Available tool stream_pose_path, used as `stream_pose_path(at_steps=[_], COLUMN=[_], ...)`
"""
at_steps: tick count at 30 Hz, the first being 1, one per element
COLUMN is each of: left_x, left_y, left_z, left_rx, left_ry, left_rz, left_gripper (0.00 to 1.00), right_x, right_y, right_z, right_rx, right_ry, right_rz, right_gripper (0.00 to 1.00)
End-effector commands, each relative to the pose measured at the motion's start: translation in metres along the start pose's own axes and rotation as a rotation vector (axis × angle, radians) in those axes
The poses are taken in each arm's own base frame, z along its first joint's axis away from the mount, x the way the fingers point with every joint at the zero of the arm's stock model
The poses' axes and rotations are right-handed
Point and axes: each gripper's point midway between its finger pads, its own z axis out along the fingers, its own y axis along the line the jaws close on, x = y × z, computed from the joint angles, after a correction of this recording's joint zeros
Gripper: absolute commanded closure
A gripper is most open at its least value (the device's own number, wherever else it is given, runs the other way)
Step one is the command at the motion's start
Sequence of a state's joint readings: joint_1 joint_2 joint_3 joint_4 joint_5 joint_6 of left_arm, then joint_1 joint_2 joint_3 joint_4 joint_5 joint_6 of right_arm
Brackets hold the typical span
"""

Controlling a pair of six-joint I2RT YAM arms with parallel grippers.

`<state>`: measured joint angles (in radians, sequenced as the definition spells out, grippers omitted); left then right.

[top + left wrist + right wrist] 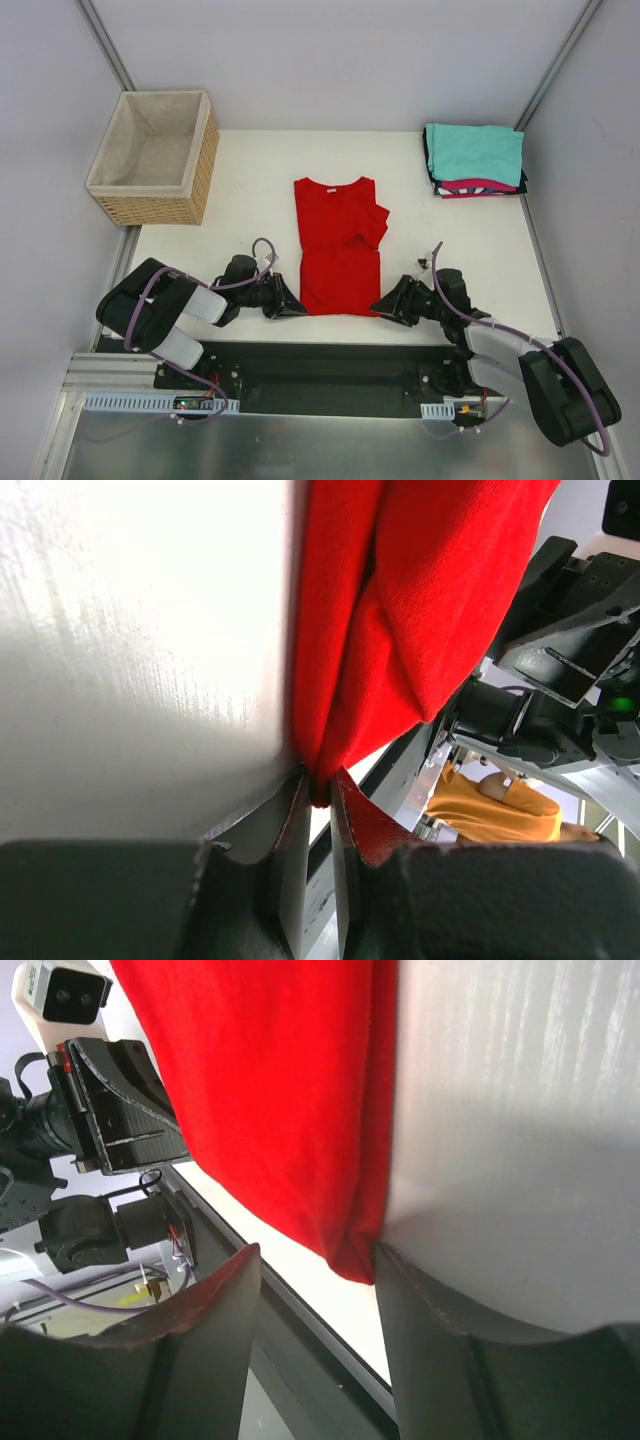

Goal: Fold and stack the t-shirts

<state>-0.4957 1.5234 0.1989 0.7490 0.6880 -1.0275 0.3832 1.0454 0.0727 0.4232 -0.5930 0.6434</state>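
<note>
The bright red t-shirt (338, 245) lies flat in the middle of the table, its sides and sleeves folded in to make a long strip. My left gripper (296, 308) is at its near left corner, and in the left wrist view the gripper (320, 780) is shut on that corner of red cloth (440, 580). My right gripper (379, 306) is at the near right corner. In the right wrist view its jaws (315, 1250) stand apart, with the red corner (352, 1255) against the right finger only. Teal (475, 152), magenta-pink (478, 186) and black folded t-shirts are stacked at the back right.
A wicker basket (160, 210) with beige lining stands on the table's back left corner. The black mounting rail (320, 365) runs along the near edge just behind both grippers. Grey walls close in the left, right and back sides.
</note>
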Motion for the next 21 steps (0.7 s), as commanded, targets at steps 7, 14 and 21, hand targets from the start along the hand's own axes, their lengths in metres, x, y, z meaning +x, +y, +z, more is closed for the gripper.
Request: stream_pose_path(at_steps=[7,14,21], left_x=[0.004,0.004,0.003], left_y=[0.023,0.022,0.022], left_z=[-0.002,-0.002,-0.004], left_rx=[-0.073,-0.066,-0.062], left_ry=[-0.008,-0.009,-0.015], left_rz=[-0.009,-0.004,0.002], left_gripper=[0.89,0.85,0.85], right_x=[0.019,0.016,0.005], right_y=[-0.036,-0.036,-0.024], right_z=[-0.001,0.003,0.01], right_rx=[0.14,0.156,0.139], right_ry=[0.038,0.042,0.039], right_rz=[0.044,0.035,0.014], right_gripper=[0.62,0.72,0.75])
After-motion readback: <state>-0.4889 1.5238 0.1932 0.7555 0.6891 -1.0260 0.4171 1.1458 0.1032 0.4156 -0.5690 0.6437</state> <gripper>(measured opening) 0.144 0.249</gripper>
